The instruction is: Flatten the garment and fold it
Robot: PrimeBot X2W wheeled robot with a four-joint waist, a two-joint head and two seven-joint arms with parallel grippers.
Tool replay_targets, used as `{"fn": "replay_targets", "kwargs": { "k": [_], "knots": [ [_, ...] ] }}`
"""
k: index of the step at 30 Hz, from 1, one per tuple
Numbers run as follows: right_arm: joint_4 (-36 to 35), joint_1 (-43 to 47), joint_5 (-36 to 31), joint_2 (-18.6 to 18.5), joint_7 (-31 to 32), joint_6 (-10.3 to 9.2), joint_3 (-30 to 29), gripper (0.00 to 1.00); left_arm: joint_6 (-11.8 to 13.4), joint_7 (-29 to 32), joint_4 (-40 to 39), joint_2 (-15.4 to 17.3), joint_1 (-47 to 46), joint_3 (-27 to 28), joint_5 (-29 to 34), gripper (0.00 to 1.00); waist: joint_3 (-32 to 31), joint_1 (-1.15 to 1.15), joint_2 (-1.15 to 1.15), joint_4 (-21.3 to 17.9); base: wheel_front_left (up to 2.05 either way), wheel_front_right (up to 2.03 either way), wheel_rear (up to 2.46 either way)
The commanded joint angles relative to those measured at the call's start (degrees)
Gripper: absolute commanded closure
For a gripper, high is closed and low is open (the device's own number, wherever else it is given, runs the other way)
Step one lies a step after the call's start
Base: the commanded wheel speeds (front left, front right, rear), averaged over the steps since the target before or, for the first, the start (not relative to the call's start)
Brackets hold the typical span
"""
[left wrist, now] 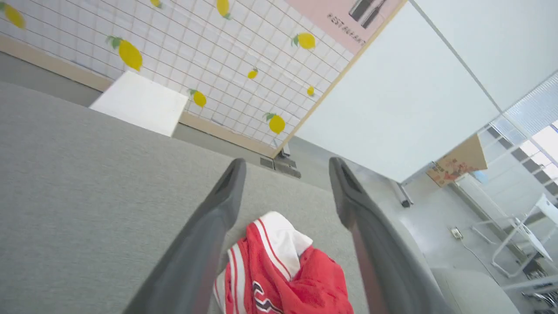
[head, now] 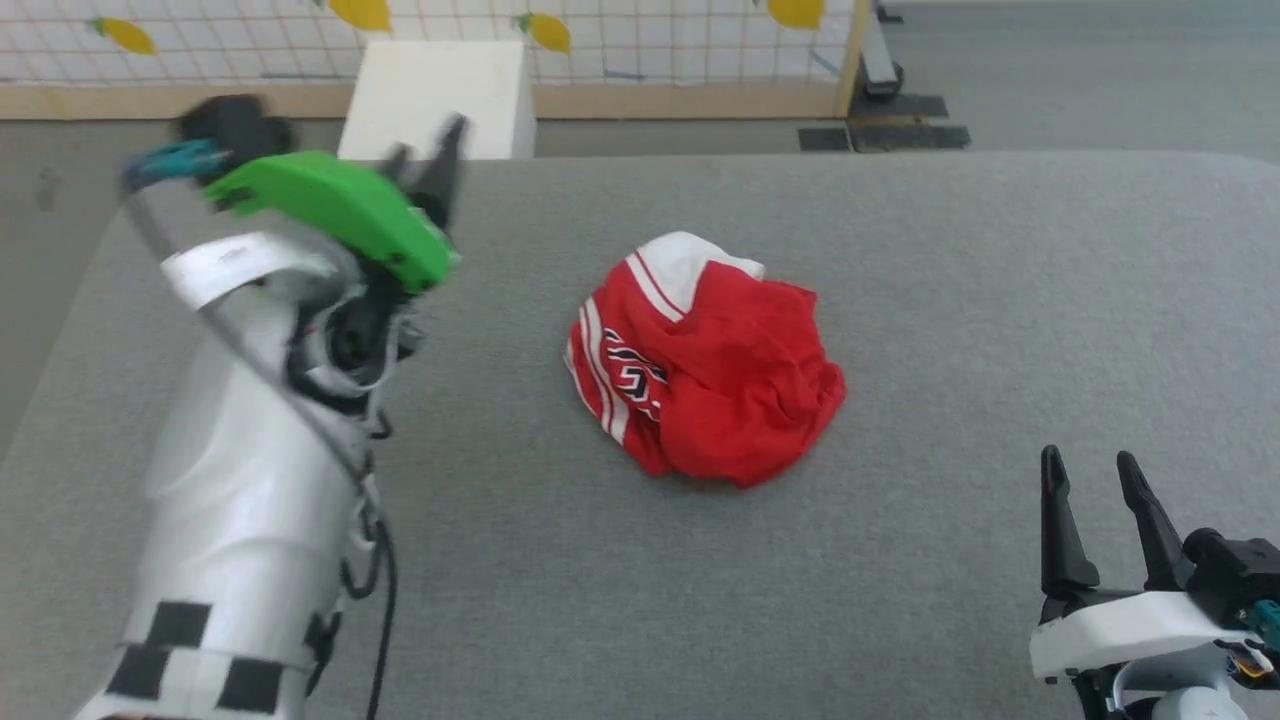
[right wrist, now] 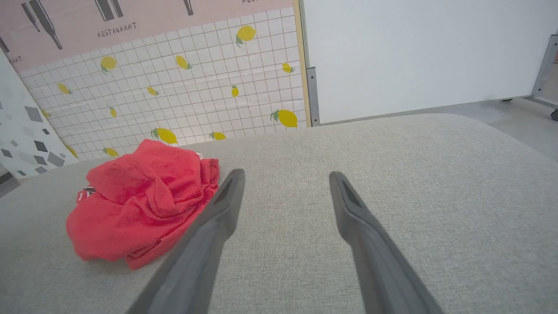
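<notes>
Saw the crumpled red-and-white garment [head: 705, 360] heaped mid-way on the grey padded table [head: 1000, 250], at four o'clock from the raised left gripper [head: 428, 150] and ten o'clock from the right gripper [head: 1090, 470], both spread wide, empty, seemingly about equally close.

garment [head: 740, 390] red, white panel, striped trim; table [head: 900, 250] grey; wall [head: 680, 45] grid, yellow lemons
</notes>
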Motion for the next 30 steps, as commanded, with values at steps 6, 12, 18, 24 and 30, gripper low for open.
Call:
{"fn": "replay_targets", "kwargs": {
  "k": [6, 12, 18, 24, 30],
  "knots": [
    [-0.19, 0.87, 0.35, -0.01, -0.28, -0.09, -0.59, 0.0, 0.31, -15.2, -6.65, 6.44, 9.17, 1.24, 8.43, 0.0, -3.22, 0.0, 0.0, 3.56, 0.0, 0.0, 0.0],
    [-0.37, 1.19, 0.28, -0.01, -0.28, -0.09, -0.48, 0.0, 0.92, -22.72, -11.54, 10.76, 17.82, -1.84, 16.38, 0.0, -3.82, 0.0, 0.0, 3.79, 0.0, 0.0, 0.0],
    [-1.26, 1.16, -0.01, 0.0, -0.28, -0.09, -0.05, 0.0, 3.18, -25.91, -16.19, 12.51, 26.87, -1.44, 19.34, 0.0, -3.93, 0.0, 0.0, 3.02, 0.0, 0.0, 0.0],
    [-2.35, 1.42, -0.27, 0.0, -0.28, -0.09, 0.49, 0.0, 4.24, -26.41, -18.94, 12.24, 33.75, -2.14, 20.05, 0.0, -3.44, 0.0, 0.0, 2.47, 0.0, 0.0, 0.0],
    [-2.52, 1.5, -0.07, 0.0, -0.28, -0.09, 1.06, 0.0, 4.62, -25.67, -19.45, 11.55, 37.65, -3.05, 19.5, 0.0, -3.03, 0.0, 0.0, 1.97, 0.0, 0.0, 0.0]
  ]
}}
